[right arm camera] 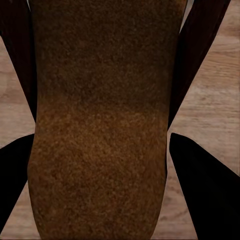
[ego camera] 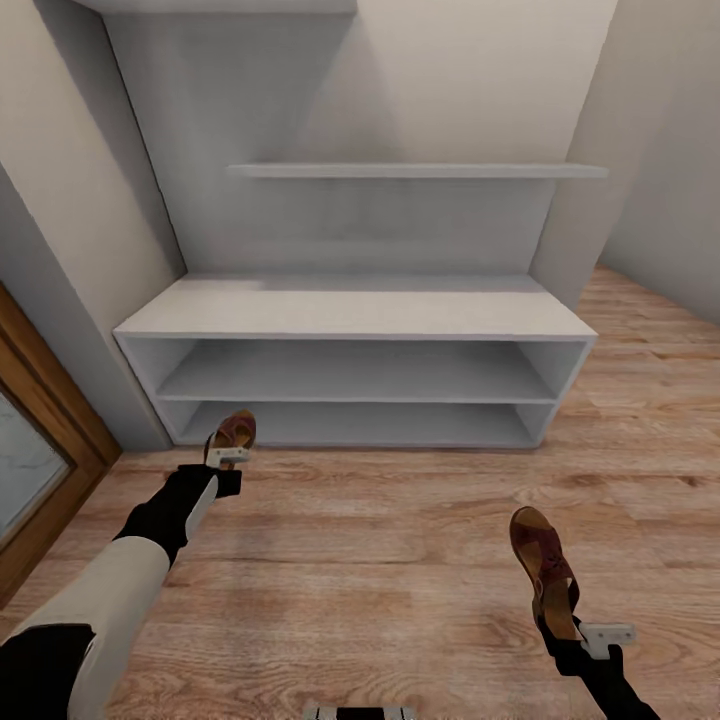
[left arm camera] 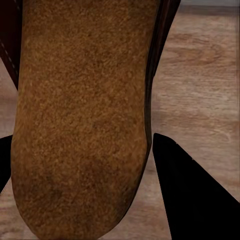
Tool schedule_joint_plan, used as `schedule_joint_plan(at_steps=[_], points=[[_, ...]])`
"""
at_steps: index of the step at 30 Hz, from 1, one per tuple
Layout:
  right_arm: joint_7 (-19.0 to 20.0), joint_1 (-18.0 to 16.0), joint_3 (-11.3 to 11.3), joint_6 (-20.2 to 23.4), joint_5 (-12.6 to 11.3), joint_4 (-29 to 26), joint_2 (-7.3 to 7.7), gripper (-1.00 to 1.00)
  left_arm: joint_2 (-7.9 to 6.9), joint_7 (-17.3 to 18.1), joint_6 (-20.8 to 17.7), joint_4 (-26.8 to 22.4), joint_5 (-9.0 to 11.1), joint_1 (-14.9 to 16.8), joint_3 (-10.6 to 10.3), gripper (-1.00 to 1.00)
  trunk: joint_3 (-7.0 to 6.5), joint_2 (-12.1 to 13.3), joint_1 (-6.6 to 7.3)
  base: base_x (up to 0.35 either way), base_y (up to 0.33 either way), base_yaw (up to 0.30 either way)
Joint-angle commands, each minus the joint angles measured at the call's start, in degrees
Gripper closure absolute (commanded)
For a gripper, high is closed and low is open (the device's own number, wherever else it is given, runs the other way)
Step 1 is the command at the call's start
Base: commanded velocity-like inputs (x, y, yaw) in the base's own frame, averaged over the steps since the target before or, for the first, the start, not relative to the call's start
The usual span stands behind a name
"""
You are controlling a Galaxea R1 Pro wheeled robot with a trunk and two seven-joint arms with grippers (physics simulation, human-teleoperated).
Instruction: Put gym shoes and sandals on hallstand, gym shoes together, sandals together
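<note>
Left gripper (ego camera: 228, 455): black fingers (left arm camera: 192, 195) clamped on the heel end of a small flat dark-brown leather sandal (ego camera: 233, 433) with tan-brown footbed; in the left wrist view the suede-like tan face of this sandal (left arm camera: 82, 120) sits between the two fingers. The sandal is held off the floor, just in front of the left end of the hallstand's lowest shelf.

Right gripper (ego camera: 588, 640): black fingers (right arm camera: 205, 200) gripping the heel end of the second dark-brown strapped sandal (ego camera: 545, 570), its tan face (right arm camera: 100, 125) lying between the fingers in the right wrist view. This sandal points toward the hallstand and is well apart from it, over open floor opposite its right end.

Hallstand (ego camera: 350, 315): light-grey bench unit, flat top surface, two low open shelves beneath, two stepped wall shelves above. Both low shelves and the top surface carry no shoes.

Corridor floor (ego camera: 400, 520): light-brown wood-grain planks, running from the hallstand's foot toward the robot.

Wooden door frame (ego camera: 45, 400): brown, to the left of the hallstand.
</note>
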State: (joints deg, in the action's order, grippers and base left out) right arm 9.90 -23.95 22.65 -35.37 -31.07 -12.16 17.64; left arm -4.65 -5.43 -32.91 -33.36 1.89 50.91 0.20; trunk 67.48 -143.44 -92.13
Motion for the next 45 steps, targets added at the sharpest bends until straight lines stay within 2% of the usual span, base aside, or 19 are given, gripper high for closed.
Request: schedule_joint_plan(at_steps=[1,4,13,15,17,20,22,23,24,25,26,27,28,33,34,39,41,45], points=[[0.4,0.0,0.2,-0.2,-0.6,0.0,0.02,1.00,0.00,-0.1,-0.4,-0.4,0.1,0.1,0.0,1.00,0.37,0.0,-0.01,0.000,0.000,0.000],[0.4,0.0,0.2,-0.2,-0.6,0.0,0.06,1.00,-0.06,-0.1,-1.2,-2.0,0.1,0.6,0.0,1.00,1.25,-0.1,-0.09,0.000,0.000,0.000],[0.3,0.0,0.1,-0.2,-0.6,0.1,0.40,1.00,-0.10,-0.2,-5.9,-9.0,0.0,1.0,0.0,1.00,1.36,-0.1,-0.09,0.000,0.000,0.000],[0.2,0.0,-1.0,-0.2,-1.0,0.2,1.72,1.00,-0.13,-0.2,-6.3,-9.7,0.0,1.0,0.0,1.00,1.36,-0.1,-0.09,0.000,0.000,0.000],[0.3,0.0,-3.1,-0.2,-2.0,0.3,3.05,1.00,-0.18,-0.2,-6.5,-10.0,0.0,1.1,0.0,1.00,1.36,-0.1,-0.09,0.000,0.000,0.000],[0.3,0.0,-8.6,-0.2,-4.4,0.3,5.46,1.00,-0.60,-0.2,-6.6,-10.2,0.0,1.3,0.0,1.00,1.36,-0.1,-0.09,0.000,0.000,0.000],[0.3,0.0,-10.6,-0.2,-5.0,0.3,6.52,1.00,-0.80,-0.2,-6.6,-10.3,0.0,1.5,0.0,1.00,1.36,-0.1,-0.09,0.000,0.000,0.000],[0.2,0.0,-13.4,-0.2,-5.5,0.4,8.52,1.00,-0.97,-0.2,-6.7,-10.4,0.0,1.7,0.0,1.00,1.36,-0.1,-0.09,0.000,0.000,0.000],[0.2,0.0,-19.6,-0.2,-6.0,1.2,12.46,1.00,-1.16,-0.2,-6.7,-10.5,0.0,1.8,0.0,1.00,1.36,-0.1,-0.09,0.000,0.000,0.000],[0.2,0.0,-21.3,-0.2,-6.0,1.9,13.23,1.00,-1.19,-0.2,-6.7,-10.5,0.0,1.8,0.0,1.00,1.36,-0.1,-0.09,0.000,0.000,0.000],[0.2,0.0,-22.2,-0.2,-6.0,2.3,13.57,1.00,-1.20,-0.2,-6.7,-10.5,0.0,1.9,0.0,1.00,1.36,-0.1,-0.09,0.000,0.000,0.000],[0.2,0.0,-25.3,-0.2,-6.1,3.4,15.51,1.00,-1.26,-0.2,-6.7,-10.6,0.0,1.9,0.0,1.00,1.36,-0.1,-0.09,0.000,0.000,0.000],[0.2,0.0,-26.0,-0.2,-6.1,3.7,16.30,1.00,-1.29,-0.2,-6.7,-10.6,0.0,1.9,0.0,1.00,1.36,-0.1,-0.09,0.000,0.000,0.000],[0.2,0.0,-27.2,-0.2,-6.1,5.8,18.74,1.00,-1.20,-0.2,-6.7,-10.7,0.0,1.9,0.0,1.00,1.36,-0.1,-0.09,0.000,0.000,0.000],[-1.5,0.0,-27.4,-0.3,-6.2,8.0,21.08,1.00,-1.22,-0.2,-6.7,-10.7,0.0,1.9,0.0,1.00,1.36,-0.1,-0.09,0.000,0.000,0.000],[-3.1,0.0,-27.5,-0.3,-6.2,8.7,22.21,1.00,-1.21,-0.2,-6.7,-10.6,-0.4,1.9,0.0,1.00,1.36,-0.1,-0.09,0.000,0.000,0.000],[-3.5,0.0,-27.6,-0.2,-6.2,8.8,22.60,1.00,-1.03,-0.2,-6.7,-10.6,-2.2,1.9,0.0,1.00,1.36,-0.1,-0.09,0.037,0.000,0.000],[-3.6,0.0,-27.6,-0.2,-6.2,8.8,22.74,1.00,-0.66,-0.1,-6.7,-10.6,-4.6,1.8,0.0,1.00,1.36,-0.1,-0.09,0.174,0.000,0.000]])
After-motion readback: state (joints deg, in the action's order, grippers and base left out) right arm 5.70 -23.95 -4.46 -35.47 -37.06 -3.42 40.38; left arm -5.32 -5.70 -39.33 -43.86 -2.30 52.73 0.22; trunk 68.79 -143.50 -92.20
